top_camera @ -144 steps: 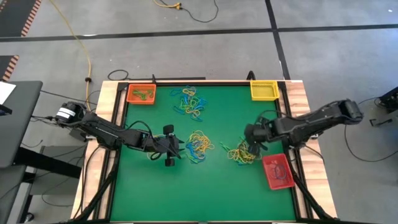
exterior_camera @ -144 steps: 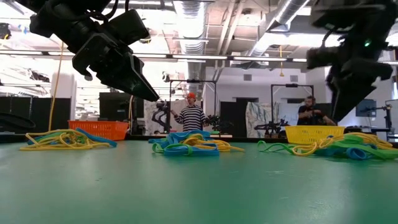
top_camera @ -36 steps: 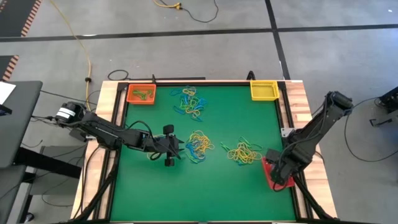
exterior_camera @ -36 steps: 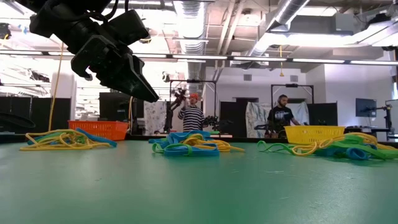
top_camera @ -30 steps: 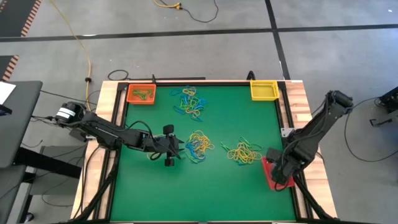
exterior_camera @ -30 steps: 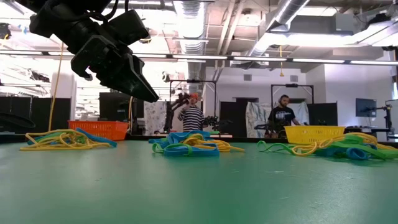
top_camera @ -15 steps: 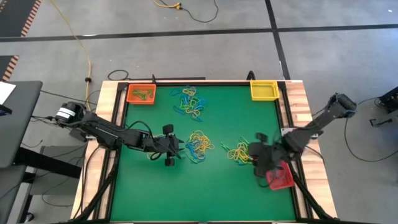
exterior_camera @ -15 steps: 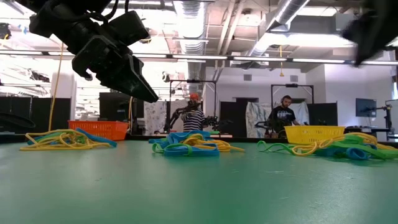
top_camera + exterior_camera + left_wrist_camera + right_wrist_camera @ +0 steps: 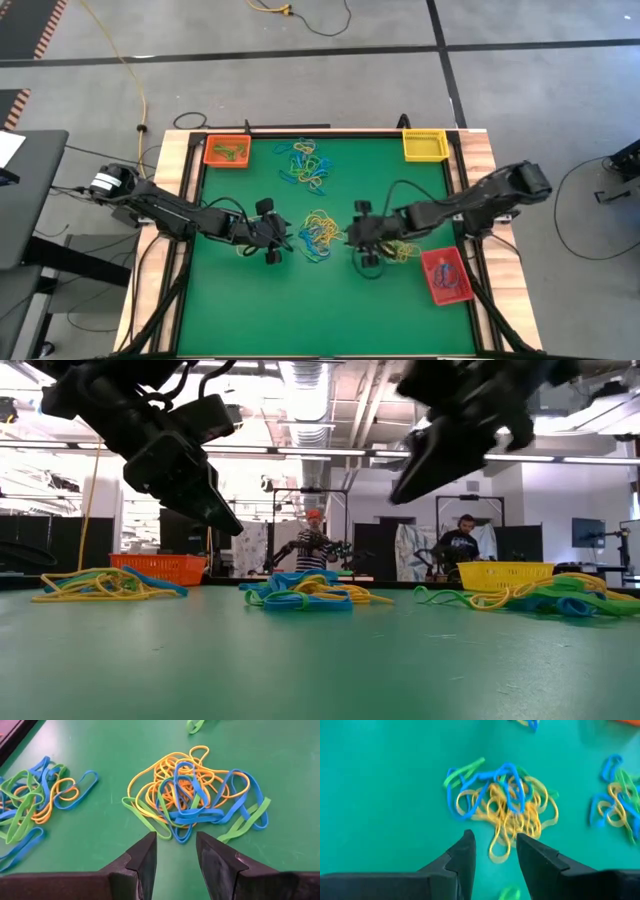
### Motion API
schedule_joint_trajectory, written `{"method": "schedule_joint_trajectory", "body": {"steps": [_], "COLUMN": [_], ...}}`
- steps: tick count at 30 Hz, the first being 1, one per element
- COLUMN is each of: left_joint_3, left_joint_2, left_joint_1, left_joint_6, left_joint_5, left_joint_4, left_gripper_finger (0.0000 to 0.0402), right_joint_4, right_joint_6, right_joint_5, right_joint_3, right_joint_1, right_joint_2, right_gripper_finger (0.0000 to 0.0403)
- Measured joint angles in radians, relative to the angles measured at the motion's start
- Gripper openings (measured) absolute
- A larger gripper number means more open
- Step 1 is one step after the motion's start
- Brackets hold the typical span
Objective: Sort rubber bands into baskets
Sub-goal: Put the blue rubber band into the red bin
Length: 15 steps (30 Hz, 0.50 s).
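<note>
While the right arm closes on it and the left arm holds still on the opposite side, a tangled heap of thin yellow, blue and green rubber bands (image 9: 322,234) lies at the centre of the high view on the green felt-topped table (image 9: 300,310). From that camera, the left gripper (image 9: 283,239) sits just left of the heap and the right gripper (image 9: 352,237) just right of it, each about equally near and pointing inward along the same left-to-right line. Seen through either wrist camera, each gripper's two dark fingers stand apart with nothing between them, the heap directly ahead. A second heap of rubber bands (image 9: 306,165) lies toward the upper middle of the table, and a third (image 9: 397,246) lies under the right arm, right of centre. Three small plastic baskets wait at the margins: an orange basket (image 9: 227,151) at the table's upper left, already holding a few bands, a yellow basket (image 9: 424,145) at upper right, and a red basket (image 9: 446,275) at lower right. Beyond the table in the low view, a workshop opens out, where a person in a striped top (image 9: 313,547) and another person (image 9: 462,543) stand among equipment.
</note>
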Motion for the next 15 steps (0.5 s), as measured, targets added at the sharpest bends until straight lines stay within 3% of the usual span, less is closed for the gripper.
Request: {"method": "schedule_joint_trajectory", "body": {"steps": [5, 15], "left_joint_3": [0.000, 0.000], "left_joint_2": [0.000, 0.000], "left_joint_1": [-0.001, 0.000], "left_joint_6": [-0.001, 0.001], "left_joint_5": [0.006, 0.008], "left_joint_4": [0.008, 0.012], "left_gripper_finger": [0.0128, 0.0128], "right_joint_4": [0.150, 0.191], "right_joint_6": [-0.086, -0.154], "right_joint_5": [-0.052, -0.089], "right_joint_3": [0.000, 0.091], "right_joint_1": [-0.052, -0.117], "right_joint_2": [0.103, 0.287], "right_gripper_finger": [0.0171, 0.0171]}}
